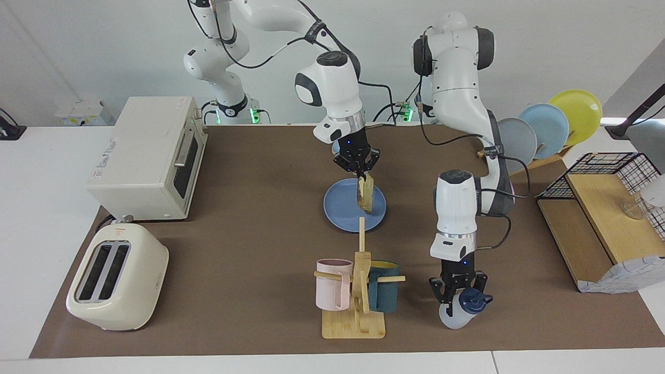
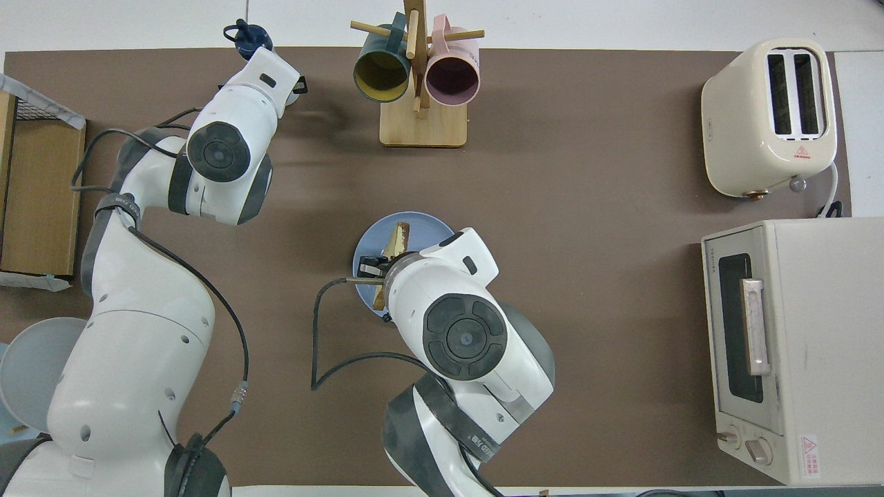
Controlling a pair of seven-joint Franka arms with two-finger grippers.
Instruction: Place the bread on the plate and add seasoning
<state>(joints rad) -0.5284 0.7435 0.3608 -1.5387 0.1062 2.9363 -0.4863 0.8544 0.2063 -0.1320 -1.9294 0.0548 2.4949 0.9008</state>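
- Two grippers of mine are both at work on something: my right gripper [image 1: 360, 174] pinches the bread [image 1: 366, 194] by its upper edge, and my left gripper [image 1: 457, 296] is closing around the seasoning [image 1: 460, 311].
- The bread hangs on edge, tilted, over the plate [image 1: 340, 208]; its lower corner is down near the plate's surface, toward the left arm's end, though I cannot tell whether it touches.
- The plate lies flat near the middle of the table, nearer to the robots than the mug rack [image 1: 358, 291].
- The seasoning bottle leans between my left gripper's fingers, its navy cap [image 1: 471, 301] tipped toward the left arm's end of the table. Its base is low over the mat, beside the mug rack; whether it rests there I cannot tell.
- A toaster [image 1: 117, 278] and a toaster oven [image 1: 148, 156] stand at the right arm's end of the table, well apart from the plate.
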